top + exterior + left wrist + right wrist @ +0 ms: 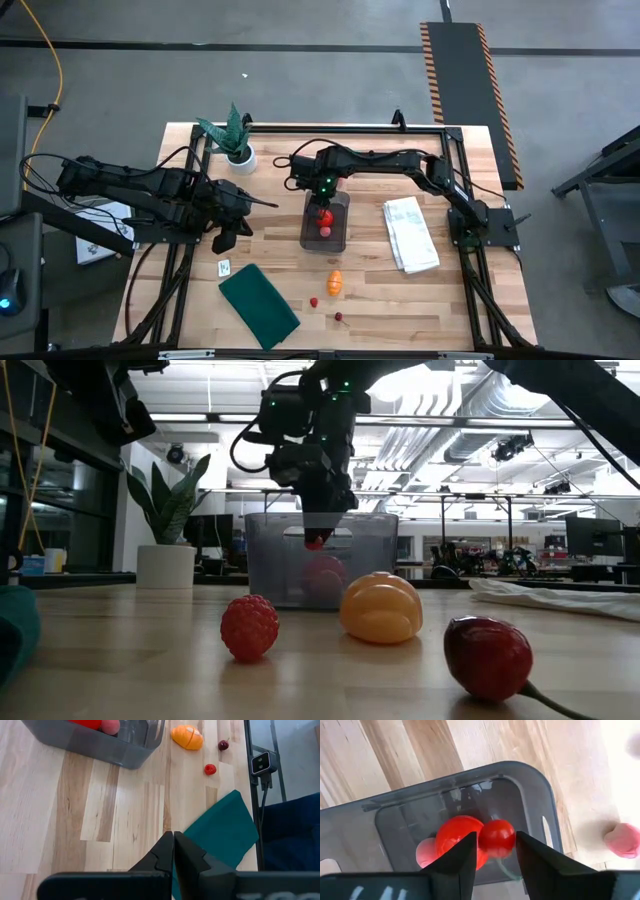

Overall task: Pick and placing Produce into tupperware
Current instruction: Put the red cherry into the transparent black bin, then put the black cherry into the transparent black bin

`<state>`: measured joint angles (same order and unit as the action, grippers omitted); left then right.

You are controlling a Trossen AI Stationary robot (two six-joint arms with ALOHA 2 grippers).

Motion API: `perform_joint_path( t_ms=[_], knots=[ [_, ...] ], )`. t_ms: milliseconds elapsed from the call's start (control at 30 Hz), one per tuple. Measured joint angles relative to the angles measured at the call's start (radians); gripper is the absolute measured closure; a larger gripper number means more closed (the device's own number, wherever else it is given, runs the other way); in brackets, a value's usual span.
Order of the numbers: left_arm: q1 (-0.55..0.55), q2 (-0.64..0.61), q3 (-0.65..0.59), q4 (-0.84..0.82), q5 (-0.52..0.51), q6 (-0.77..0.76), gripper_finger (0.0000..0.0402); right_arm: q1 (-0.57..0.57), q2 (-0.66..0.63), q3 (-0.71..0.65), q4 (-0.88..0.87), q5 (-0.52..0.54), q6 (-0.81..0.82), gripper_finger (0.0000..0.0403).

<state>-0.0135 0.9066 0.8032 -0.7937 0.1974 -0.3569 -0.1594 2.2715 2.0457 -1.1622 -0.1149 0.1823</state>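
1. A wooden desk point(190, 290) carries a grey tub point(340, 238) mid-desk.
2. A potted plant point(236, 140) stands at the back.
3. A white cloth point(410, 235) and a green cloth point(258, 305) lie flat.
4. An orange piece point(335, 283), a raspberry point(313, 302) and a cherry point(338, 317) lie near the front.

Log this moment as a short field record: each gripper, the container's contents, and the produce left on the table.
right gripper: above the tupperware, a small red piece between its parted fingers
left gripper: shut, empty, over the wooden table beside the dark green cloth
in tupperware: red ball, pink piece
left on table: orange piece, raspberry, dark cherry
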Motion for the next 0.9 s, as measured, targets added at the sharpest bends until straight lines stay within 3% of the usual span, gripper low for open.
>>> perform_joint_path(
  t_ms=[467,900],
  knots=[
    [0.0,0.0,0.0,0.0,0.0,-0.008,0.0399,0.003,-0.009,0.0,-0.024,-0.001,-0.007,0.0263],
    [0.0,0.0,0.0,0.009,0.0,-0.008,0.0399,0.001,-0.186,0.001,-0.137,0.059,-0.042,0.0263]
  ],
)
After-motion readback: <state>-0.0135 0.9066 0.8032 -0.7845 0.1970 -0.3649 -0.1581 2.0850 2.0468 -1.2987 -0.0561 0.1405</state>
